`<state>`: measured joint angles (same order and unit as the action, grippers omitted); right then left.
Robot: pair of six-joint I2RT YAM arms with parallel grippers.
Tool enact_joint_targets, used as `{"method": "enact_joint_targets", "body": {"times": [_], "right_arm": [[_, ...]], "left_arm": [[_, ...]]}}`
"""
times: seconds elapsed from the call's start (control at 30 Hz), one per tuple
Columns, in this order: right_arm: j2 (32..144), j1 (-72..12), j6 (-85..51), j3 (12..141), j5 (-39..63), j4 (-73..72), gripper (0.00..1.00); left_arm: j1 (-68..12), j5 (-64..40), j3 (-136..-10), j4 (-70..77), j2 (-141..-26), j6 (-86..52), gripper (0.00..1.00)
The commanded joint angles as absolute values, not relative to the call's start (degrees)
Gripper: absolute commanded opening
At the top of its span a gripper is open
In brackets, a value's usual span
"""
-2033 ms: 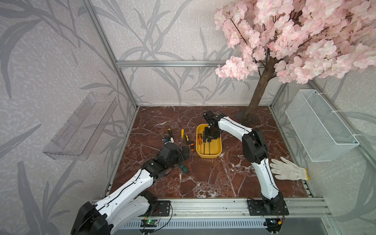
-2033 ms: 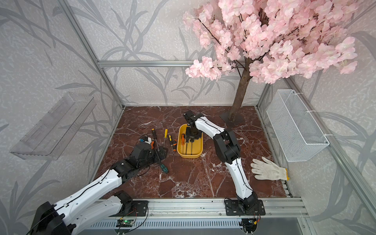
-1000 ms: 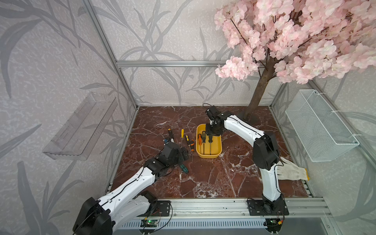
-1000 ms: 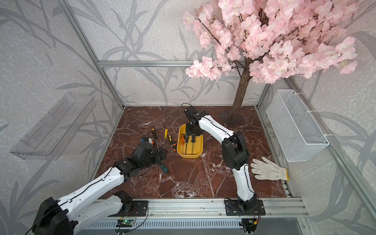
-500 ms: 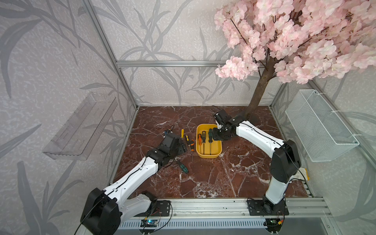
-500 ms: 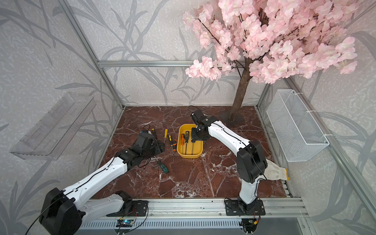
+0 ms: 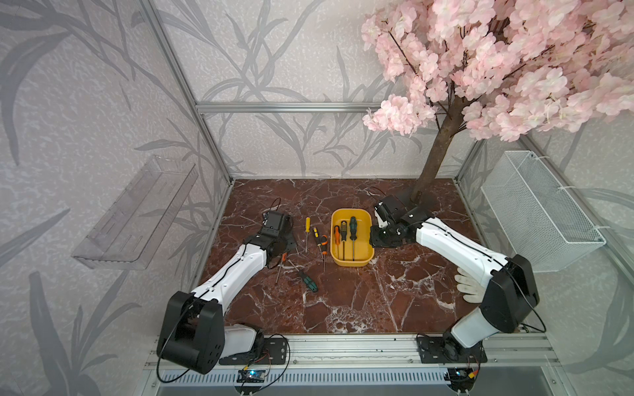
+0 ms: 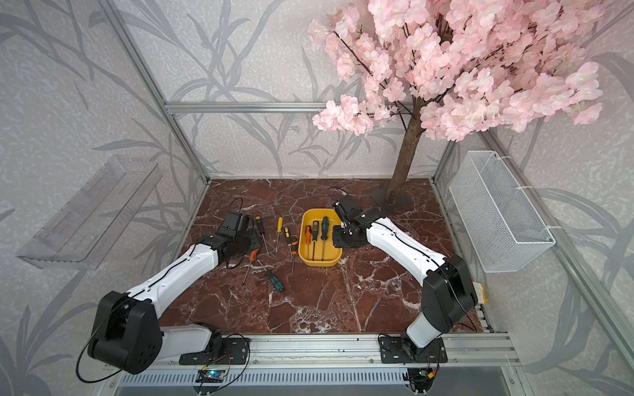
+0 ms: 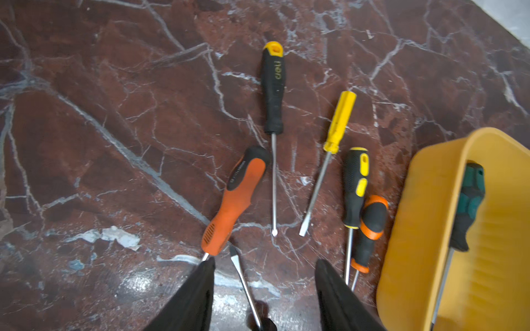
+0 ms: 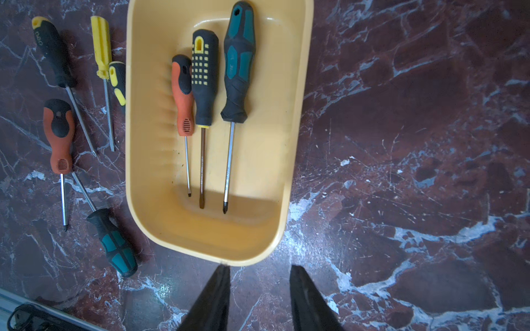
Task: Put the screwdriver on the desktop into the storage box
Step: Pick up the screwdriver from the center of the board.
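Note:
The yellow storage box (image 7: 351,264) (image 10: 258,160) sits mid-desktop (image 7: 377,291) with three screwdrivers inside; the green-black one (image 10: 238,66) is the largest. Several screwdrivers lie left of it: an orange-handled one (image 9: 238,197), a black one (image 9: 274,88), a yellow one (image 9: 339,120) and a green-handled one (image 7: 308,279). My left gripper (image 9: 265,262) hovers low over these, open, with the green one's flat-tipped shaft lying on the desktop below its fingers. My right gripper (image 10: 259,269) is open and holds nothing, just off the box's right side.
A tree trunk (image 7: 434,161) rises from the back right corner, close behind my right wrist. A white glove (image 7: 468,291) lies at the right edge, partly under the right arm. A wire basket (image 7: 538,212) and a clear shelf (image 7: 137,212) hang on the side walls.
My right gripper has drawn back from above the box to its right side. My left gripper has moved toward the back over the loose screwdrivers, and its jaws have narrowed.

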<state>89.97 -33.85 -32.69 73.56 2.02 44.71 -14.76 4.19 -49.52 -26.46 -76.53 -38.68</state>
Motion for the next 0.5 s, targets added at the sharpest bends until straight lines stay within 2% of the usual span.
{"method": "enact_joint_targets", "body": {"times": [0.0, 0.47], "right_arm": [[86.0, -33.3, -32.4, 70.3, 1.5, 44.4, 0.39], [79.5, -32.7, -36.5, 59.7, 3.3, 41.3, 0.39]], "left_arm": [[-13.2, 4.2, -51.1, -27.8, -79.5, -37.6, 0.57], [-10.8, 3.9, -54.3, -26.4, -92.1, -35.3, 0.48]]}}
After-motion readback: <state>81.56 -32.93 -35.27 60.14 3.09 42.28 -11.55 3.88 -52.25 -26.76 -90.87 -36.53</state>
